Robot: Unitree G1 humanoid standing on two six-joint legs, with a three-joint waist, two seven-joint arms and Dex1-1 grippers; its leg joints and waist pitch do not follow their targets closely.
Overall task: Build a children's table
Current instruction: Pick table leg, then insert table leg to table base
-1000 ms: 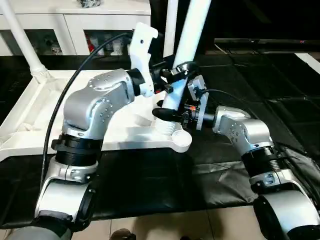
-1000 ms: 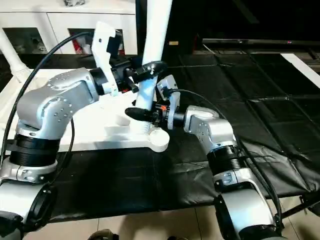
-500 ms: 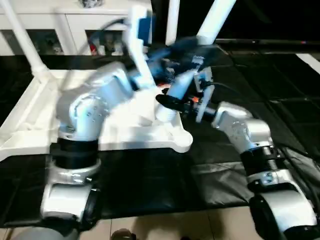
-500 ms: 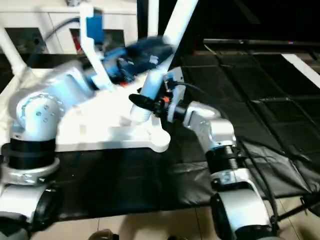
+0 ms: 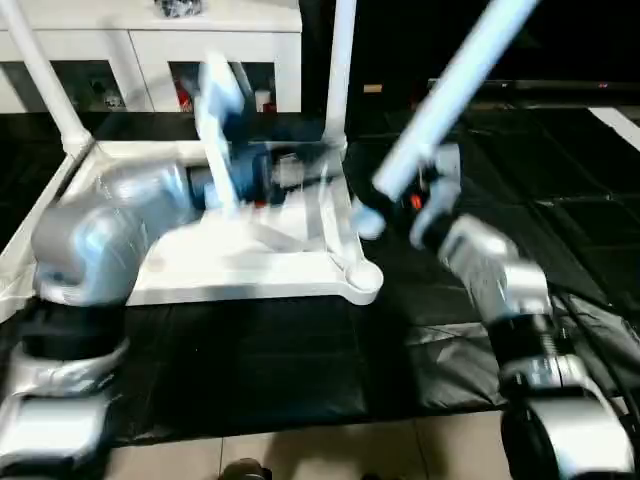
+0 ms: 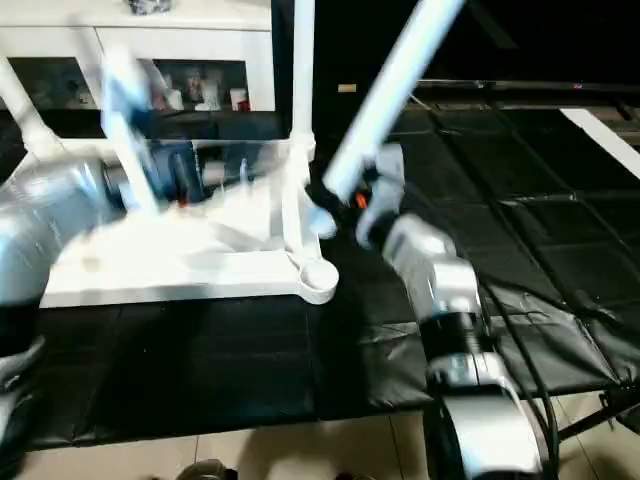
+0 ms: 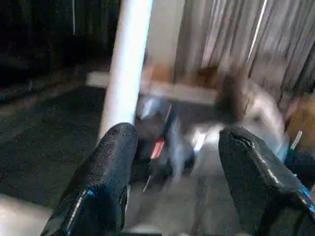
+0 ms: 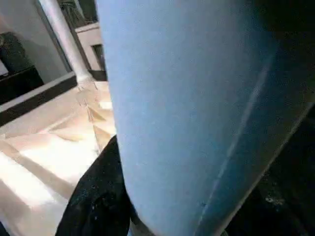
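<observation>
The children's table top lies upside down on the mat, ribs up. Two white legs stand in its far corners. My right gripper is shut on the lower part of a third leg. That leg leans steeply to the right, its lower end hanging just above and right of the near right corner socket. In the right wrist view this leg sits against a black finger. My left gripper is open and holds nothing. It is blurred over the table top, left of the held leg.
A white glass-door cabinet stands behind the table top. A black mat covers the work surface, with tiled floor at its near edge. My silver left forearm reaches over the table top's left half.
My left gripper let go of the leg and pulled back left over the table top. The right gripper swung the leg over to the right, its lower end off the corner socket.
</observation>
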